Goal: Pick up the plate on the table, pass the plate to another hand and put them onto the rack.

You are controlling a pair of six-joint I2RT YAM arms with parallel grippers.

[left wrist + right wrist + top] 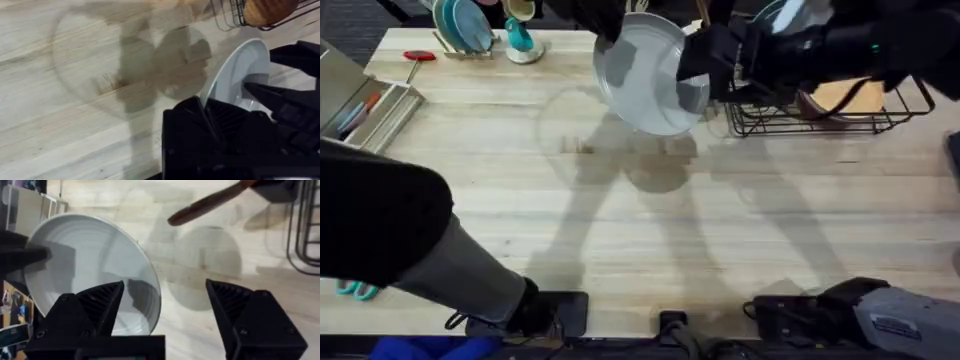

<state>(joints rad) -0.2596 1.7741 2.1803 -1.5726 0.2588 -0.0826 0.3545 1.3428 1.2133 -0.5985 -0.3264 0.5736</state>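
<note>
The overhead camera sits above the arm bases and looks down and forward across the whole worktop (470, 200), reaching as far as the black wire rack (820, 115) at the far right. The left wrist camera rides high above the wood, angled down past its own gripper (240, 107); the right wrist camera looks down between the spread fingers of its gripper (165, 305). All three share the white plate (650, 75), held above its shadow.

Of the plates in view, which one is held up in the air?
The white plate, raised above the table; the teal plates stand in the wooden rack.
</note>
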